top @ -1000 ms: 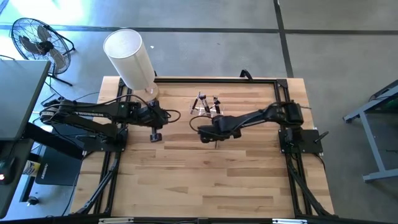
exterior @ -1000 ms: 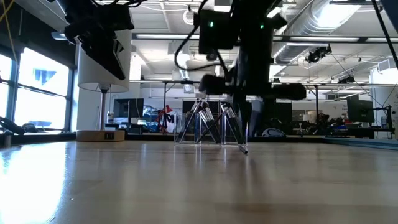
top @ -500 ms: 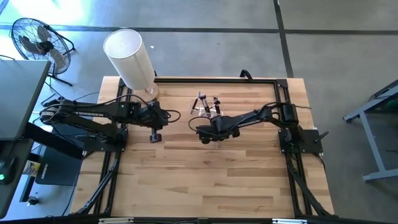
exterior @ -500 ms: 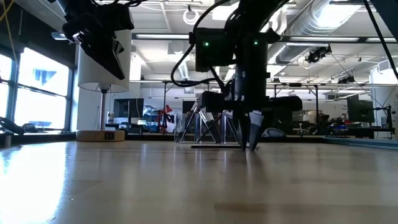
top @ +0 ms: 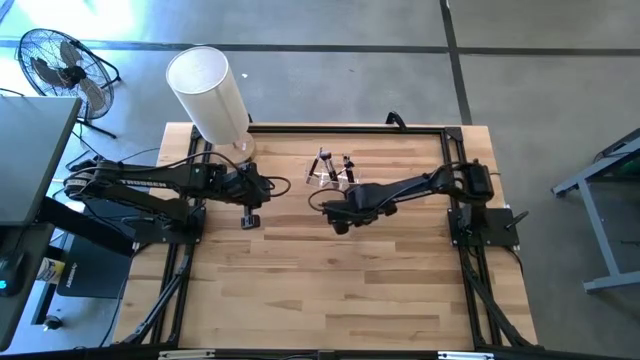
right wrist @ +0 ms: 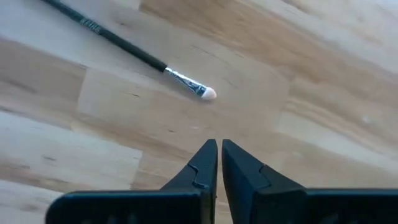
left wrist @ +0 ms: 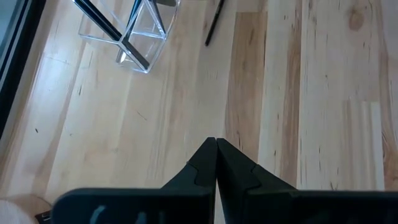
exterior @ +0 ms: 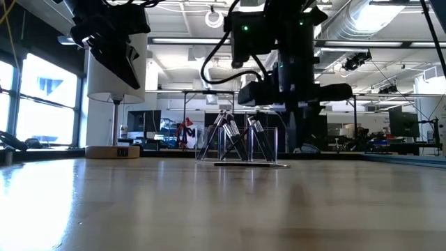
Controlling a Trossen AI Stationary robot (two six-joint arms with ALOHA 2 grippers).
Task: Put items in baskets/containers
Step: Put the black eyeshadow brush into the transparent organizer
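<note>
A thin brush (right wrist: 118, 40) with a dark handle, silvery ferrule and pale tip lies flat on the table, just ahead of my right gripper (right wrist: 219, 148). That gripper is shut, hovers near mid-table (top: 340, 222) and touches nothing. The clear boxy holder (top: 330, 170) stands on the table toward the far edge. Several brushes (exterior: 226, 127) lean in it, handles slanting up. In the left wrist view the same dark brush (left wrist: 214, 22) lies on the wood beside the holder (left wrist: 140, 34). My left gripper (top: 250, 219) is shut and waits left of centre, above the table (left wrist: 216, 144).
A tall white cylinder (top: 208, 92) stands at the table's far left corner, close behind my left arm. A black frame rims the table (top: 350, 128). A floor fan (top: 60, 65) stands off the table to the left. Bare wood stretches across the near half (top: 330, 290).
My right gripper went down until its fingertips reached the table in front of the holder. It then rose and shifted a little toward the table's right edge. A brush now lies flat on the table in front of it.
</note>
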